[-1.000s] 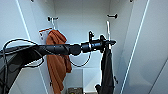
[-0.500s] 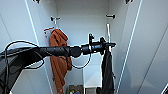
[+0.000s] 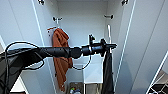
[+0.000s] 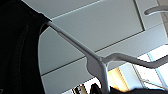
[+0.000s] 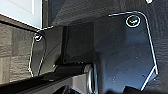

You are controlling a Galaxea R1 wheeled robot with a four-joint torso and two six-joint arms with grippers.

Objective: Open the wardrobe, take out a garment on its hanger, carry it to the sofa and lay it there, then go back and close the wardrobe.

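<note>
Wardrobe [image 3: 140, 50]: both white doors swung wide, interior exposed; the opening step looks done.
Left arm: reaches in from the left, stretched level across the opening, left pincer [image 3: 111, 46] at the right side of the interior.
Left pincer state: the fingers stand only slightly open; the tip is dark and small in the head view. It sits right at the neck of the white hanger [image 4: 100, 65], so a grip on it seems likely, no more.
Garment [image 3: 108, 72]: black top, hanging straight down directly beneath the pincer, long axis vertical, by the right inner wall. In the left wrist view its dark cloth [image 4: 17, 50] drapes over one hanger arm.
Hanger hook [image 3: 108, 30]: rises just above the pincer; whether it is on the rail or clear of it I cannot tell.
Rust-orange hooded garment [image 3: 60, 60]: hangs well to the pincer's left, behind the forearm, apart from the black top.
Nearer arm: the left, already at the hanger.
Key relation: load hangs plumb under the pincer.
</note>
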